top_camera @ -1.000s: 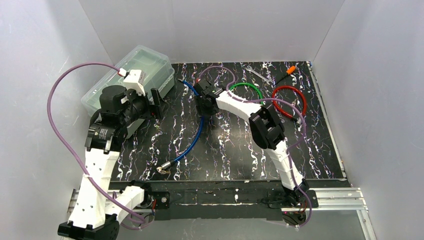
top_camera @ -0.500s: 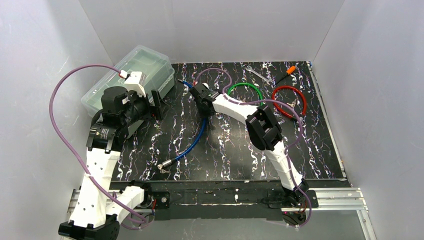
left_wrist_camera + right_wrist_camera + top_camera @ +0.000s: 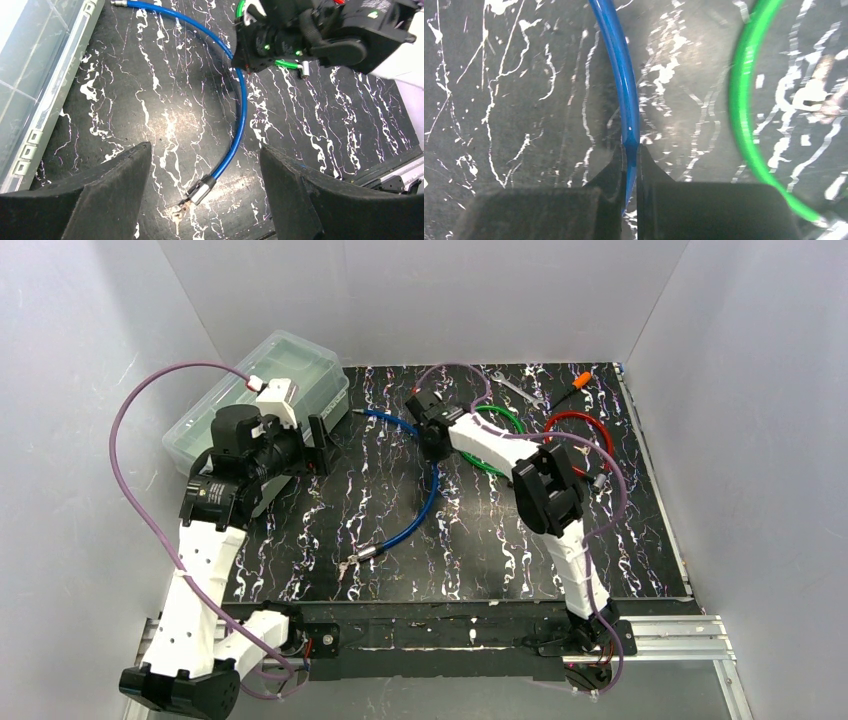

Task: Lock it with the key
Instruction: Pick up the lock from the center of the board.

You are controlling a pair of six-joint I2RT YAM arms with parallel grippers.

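A blue cable lock (image 3: 424, 502) lies curved on the black marbled mat. Its metal barrel end (image 3: 202, 189) has a small key (image 3: 181, 204) at its tip, seen between my left fingers in the left wrist view. Its other end (image 3: 119, 3) lies near the clear box. My right gripper (image 3: 432, 443) is shut on the blue cable (image 3: 624, 90) partway along its length. My left gripper (image 3: 316, 444) is open and empty, held above the mat's left side next to the clear box.
A clear plastic box (image 3: 262, 392) stands at the back left. A green cable loop (image 3: 497, 430) and a red cable loop (image 3: 580, 440) lie at the back right, with a wrench (image 3: 518, 392) and an orange-handled tool (image 3: 574, 382) behind them.
My right gripper has dragged the blue cable to the right and back, so its barrel end slid right along the mat. The left arm has shifted slightly.
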